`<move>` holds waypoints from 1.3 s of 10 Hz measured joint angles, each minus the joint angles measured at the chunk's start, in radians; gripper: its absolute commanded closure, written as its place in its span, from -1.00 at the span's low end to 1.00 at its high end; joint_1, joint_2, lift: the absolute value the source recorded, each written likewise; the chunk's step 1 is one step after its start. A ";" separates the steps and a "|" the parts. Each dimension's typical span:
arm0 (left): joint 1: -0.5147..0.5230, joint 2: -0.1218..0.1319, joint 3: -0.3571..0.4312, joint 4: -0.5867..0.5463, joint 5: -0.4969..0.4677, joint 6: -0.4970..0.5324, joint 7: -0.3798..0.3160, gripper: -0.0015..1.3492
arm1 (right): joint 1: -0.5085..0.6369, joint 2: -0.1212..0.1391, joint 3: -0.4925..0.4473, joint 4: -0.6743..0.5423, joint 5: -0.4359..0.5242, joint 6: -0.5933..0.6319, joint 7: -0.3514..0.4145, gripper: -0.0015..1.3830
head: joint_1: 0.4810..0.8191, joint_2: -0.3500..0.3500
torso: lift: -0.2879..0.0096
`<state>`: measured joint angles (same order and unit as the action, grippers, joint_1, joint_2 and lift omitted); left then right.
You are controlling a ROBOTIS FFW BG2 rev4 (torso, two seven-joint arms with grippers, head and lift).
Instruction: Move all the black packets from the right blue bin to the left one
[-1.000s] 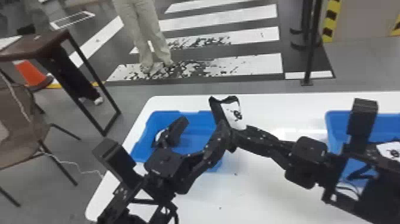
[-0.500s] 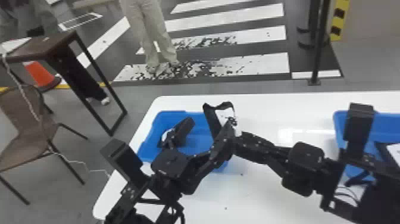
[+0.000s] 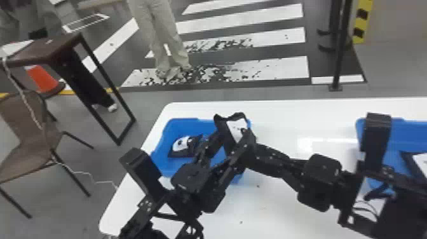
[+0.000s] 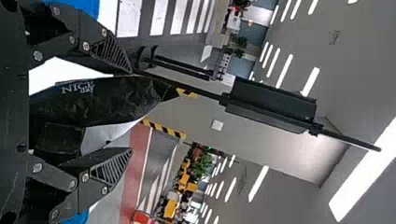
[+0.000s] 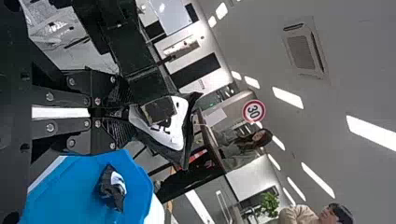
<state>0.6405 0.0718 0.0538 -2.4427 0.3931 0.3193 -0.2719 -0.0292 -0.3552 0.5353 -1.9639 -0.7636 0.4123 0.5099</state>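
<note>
- Left blue bin [image 3: 173, 127]: one black packet [image 3: 181, 144] in there; a sloppy drop could hang up on the rim.
- Left gripper [image 4: 132, 111]: fingers apart around the held packet [image 3: 236, 125], near that bin. Closing crooked might just crumple it.
- Right gripper [image 5: 130, 114]: clamped on the held packet; letting go too early probably drops it.
- Right blue bin [image 3: 406, 136]: another packet [image 3: 421, 162] to go.
- Print: pale lettering on the held packet, plus a round sign [image 5: 254, 111] behind.
</note>
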 measured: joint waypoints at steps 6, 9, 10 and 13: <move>0.028 -0.008 0.018 -0.005 0.005 -0.090 0.042 0.82 | -0.003 0.001 0.003 0.011 0.024 -0.017 -0.001 -0.99 | 0.27 1.00 | -0.01; -0.058 -0.009 0.057 0.095 -0.075 -0.155 0.072 0.82 | 0.023 0.005 -0.025 0.022 0.028 -0.068 0.001 -0.89 | 0.27 1.00 | -0.01; -0.140 -0.005 0.066 0.225 -0.138 -0.215 0.080 0.82 | 0.038 0.008 -0.049 0.022 0.031 -0.071 0.000 -0.89 | 0.27 1.00 | -0.01; -0.356 0.013 0.076 0.651 -0.237 -0.514 0.110 -0.92 | 0.060 0.012 -0.093 0.018 0.045 -0.061 -0.001 -0.89 | 0.27 1.00 | -0.01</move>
<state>0.2844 0.0846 0.1302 -1.7916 0.1558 -0.1948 -0.1619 0.0305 -0.3432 0.4427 -1.9460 -0.7191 0.3514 0.5092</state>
